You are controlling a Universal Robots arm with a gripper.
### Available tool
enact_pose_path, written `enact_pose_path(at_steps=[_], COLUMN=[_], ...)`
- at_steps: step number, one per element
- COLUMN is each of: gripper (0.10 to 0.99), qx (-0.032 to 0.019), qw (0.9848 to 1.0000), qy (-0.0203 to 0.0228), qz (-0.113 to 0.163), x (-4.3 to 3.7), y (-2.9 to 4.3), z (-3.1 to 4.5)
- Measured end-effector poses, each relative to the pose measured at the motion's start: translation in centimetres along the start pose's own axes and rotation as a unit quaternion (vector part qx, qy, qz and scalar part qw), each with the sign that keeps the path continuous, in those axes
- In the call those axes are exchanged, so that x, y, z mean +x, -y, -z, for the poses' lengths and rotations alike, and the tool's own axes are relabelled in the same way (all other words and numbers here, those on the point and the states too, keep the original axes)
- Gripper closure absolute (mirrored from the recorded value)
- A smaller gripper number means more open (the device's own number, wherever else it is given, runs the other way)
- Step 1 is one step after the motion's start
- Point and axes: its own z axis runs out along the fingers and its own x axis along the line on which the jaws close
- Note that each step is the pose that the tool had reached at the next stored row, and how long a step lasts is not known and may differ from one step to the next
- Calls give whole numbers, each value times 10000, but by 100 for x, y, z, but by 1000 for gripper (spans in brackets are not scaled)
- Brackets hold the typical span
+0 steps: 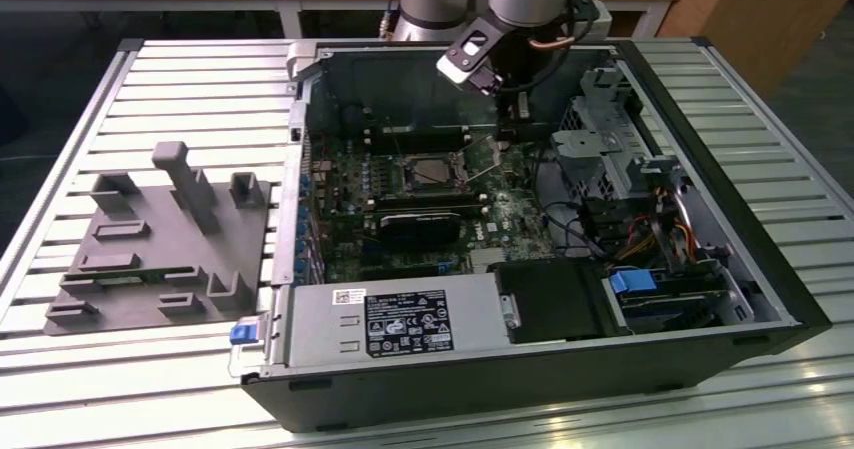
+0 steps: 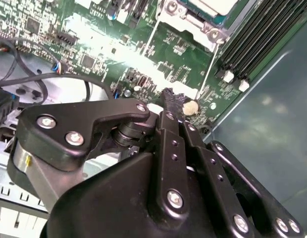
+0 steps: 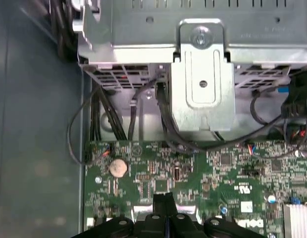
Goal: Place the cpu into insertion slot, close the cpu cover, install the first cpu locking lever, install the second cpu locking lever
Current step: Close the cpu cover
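— A slatted metal bench (image 1: 200, 79) with an open computer case (image 1: 534, 394) on it. And the pincer (image 1: 506, 137)?
— Tips pressed together, down at the green board (image 3: 218, 168). The cpu (image 1: 430, 172) lies in the insertion slot (image 1: 403, 159), just beside the pincer. Well apart from it, a label (image 1: 407, 324) too small to read.

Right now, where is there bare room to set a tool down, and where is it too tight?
Bare table slats lie in front of the grey fixture and along the exterior view's right of the computer case. Inside the case it is crowded: the claw hangs beside the insertion slot, cables nearby.
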Motion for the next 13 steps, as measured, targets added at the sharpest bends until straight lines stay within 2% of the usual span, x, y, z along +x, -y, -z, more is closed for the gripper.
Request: enact_pose_path(at_steps=[8,13], gripper=[980,980], qx=[4,7], qw=[10000,10000], qy=[0,0], qz=[0,0], x=[4,3], y=[-126,-146], z=[-12,-62])
